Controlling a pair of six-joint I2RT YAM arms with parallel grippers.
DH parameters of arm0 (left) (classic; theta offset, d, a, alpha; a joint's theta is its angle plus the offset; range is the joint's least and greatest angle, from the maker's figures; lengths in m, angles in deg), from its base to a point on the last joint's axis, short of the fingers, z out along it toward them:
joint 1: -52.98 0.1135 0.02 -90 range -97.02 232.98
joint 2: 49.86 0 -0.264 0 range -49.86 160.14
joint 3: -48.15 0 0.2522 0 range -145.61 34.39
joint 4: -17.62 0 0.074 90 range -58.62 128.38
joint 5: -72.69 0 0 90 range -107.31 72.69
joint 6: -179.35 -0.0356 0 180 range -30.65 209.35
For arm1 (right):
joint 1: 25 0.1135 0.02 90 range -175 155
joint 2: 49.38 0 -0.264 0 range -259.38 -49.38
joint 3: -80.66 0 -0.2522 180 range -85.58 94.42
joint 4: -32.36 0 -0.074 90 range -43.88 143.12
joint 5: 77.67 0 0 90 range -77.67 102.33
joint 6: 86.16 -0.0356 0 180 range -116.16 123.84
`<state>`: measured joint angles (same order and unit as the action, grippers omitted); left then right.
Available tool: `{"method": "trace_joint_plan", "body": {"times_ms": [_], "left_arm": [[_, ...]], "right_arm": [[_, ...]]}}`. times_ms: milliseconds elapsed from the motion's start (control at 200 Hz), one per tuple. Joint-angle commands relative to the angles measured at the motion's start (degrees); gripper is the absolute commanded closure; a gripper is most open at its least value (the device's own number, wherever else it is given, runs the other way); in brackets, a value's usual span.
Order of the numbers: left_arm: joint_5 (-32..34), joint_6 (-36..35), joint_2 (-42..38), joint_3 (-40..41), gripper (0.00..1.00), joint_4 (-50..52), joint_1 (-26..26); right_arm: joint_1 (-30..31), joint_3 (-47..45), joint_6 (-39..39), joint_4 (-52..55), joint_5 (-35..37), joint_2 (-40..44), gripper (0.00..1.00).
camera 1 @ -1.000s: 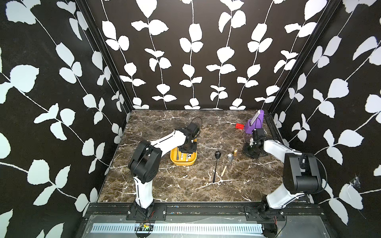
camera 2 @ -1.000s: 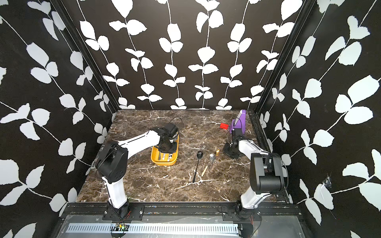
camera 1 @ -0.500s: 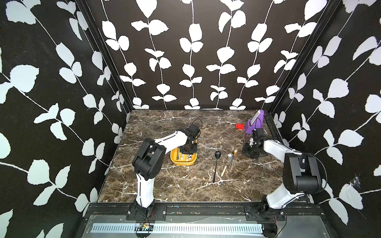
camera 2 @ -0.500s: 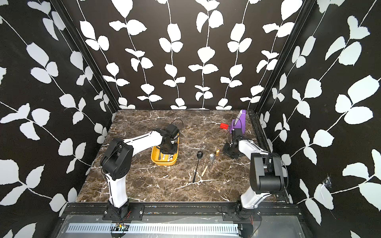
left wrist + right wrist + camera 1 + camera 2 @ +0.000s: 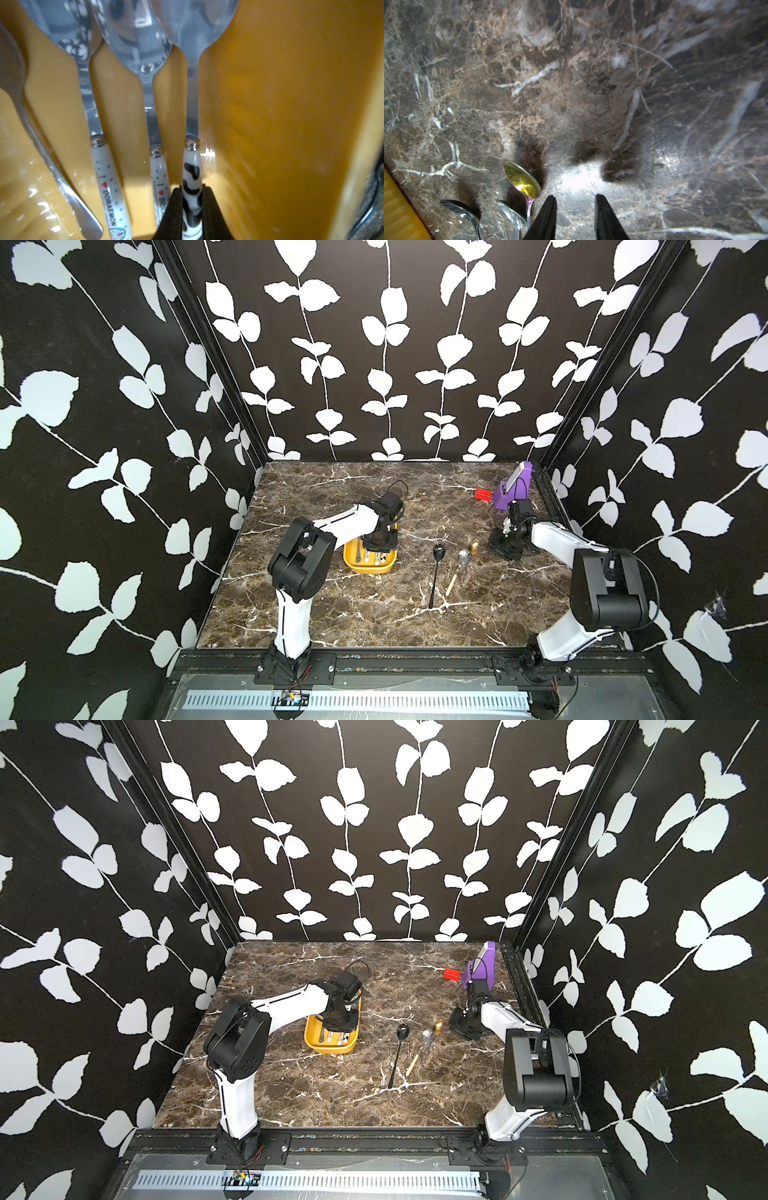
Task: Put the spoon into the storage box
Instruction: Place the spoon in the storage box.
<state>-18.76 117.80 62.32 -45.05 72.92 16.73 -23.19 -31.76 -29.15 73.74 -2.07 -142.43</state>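
Since a second ago the left arm (image 5: pixel 332 526) has swung its elbow closer to the storage box (image 5: pixel 370 569), while the right arm (image 5: pixel 552 535) has barely shifted. The left hand (image 5: pixel 192 190) is clamped on the handle of the cow-patterned spoon (image 5: pixel 192 116), which is inside the yellow box alongside two Doraemon spoons (image 5: pixel 104 166) and a plain steel spoon (image 5: pixel 41 135). The right hand (image 5: pixel 575 199) hangs empty, fingers apart, just over the worktop (image 5: pixel 591 83) beside a gold spoon (image 5: pixel 522 180). A black spoon (image 5: pixel 435 576) and a wooden-handled spoon (image 5: pixel 457 572) lie nearby.

Robot lab cell: leaf-print walls (image 5: pixel 374 344).
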Motion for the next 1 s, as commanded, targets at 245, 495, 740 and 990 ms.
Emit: {"method": "trace_joint_plan", "body": {"times_ms": [245, 495, 740, 990], "left_arm": [[0.36, -1.69, -1.89, -0.6, 0.76, 1.08, 0.3], [1.61, -2.84, -4.84, -1.77, 0.64, 3.03, 0.39], [4.14, -4.01, -11.16, -3.43, 0.58, 5.41, 0.66], [5.81, -5.42, -19.1, -2.54, 0.52, 7.38, 4.53]], "right_arm": [[-0.22, 0.15, -0.23, 0.43, -0.13, 0.58, 0.66], [-0.2, 0.31, -0.23, 0.97, -0.19, 0.87, 0.65], [0.03, 1.4, -0.23, 2.97, -0.05, 3.52, 0.65], [4.4, 5.15, 0.45, 10.15, 4.49, 7.42, 0.65]]}}
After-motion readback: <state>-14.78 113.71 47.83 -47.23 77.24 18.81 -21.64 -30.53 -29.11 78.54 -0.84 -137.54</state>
